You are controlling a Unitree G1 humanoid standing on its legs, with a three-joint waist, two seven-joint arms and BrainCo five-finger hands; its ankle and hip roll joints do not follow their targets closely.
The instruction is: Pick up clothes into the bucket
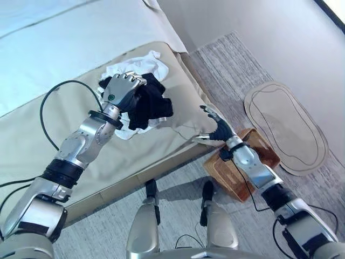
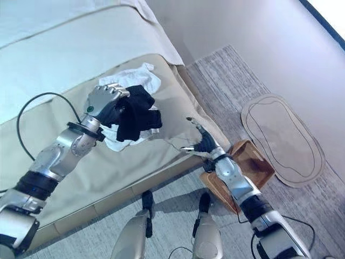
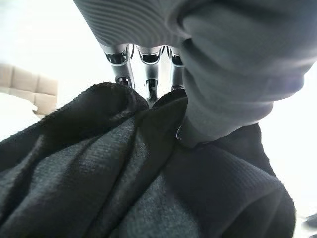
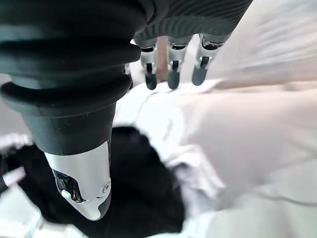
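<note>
A black garment [image 1: 152, 106] hangs bunched from my left hand [image 1: 123, 89], which is shut on it just above the bed. In the left wrist view the fingers [image 3: 148, 74] curl into the dark cloth [image 3: 124, 188]. A white garment [image 1: 141, 63] lies crumpled on the bed under and behind the black one. My right hand [image 1: 218, 128] is open with straight fingers at the bed's near corner, holding nothing, right of the clothes. The wooden bucket [image 1: 265, 154] stands on the floor just below and to the right of that hand.
The beige bed [image 1: 54, 59] fills the left side, its edge running diagonally past the bucket. A flat oval mat [image 1: 287, 127] lies on the grey carpet to the right of the bucket. A pale wall rises behind it.
</note>
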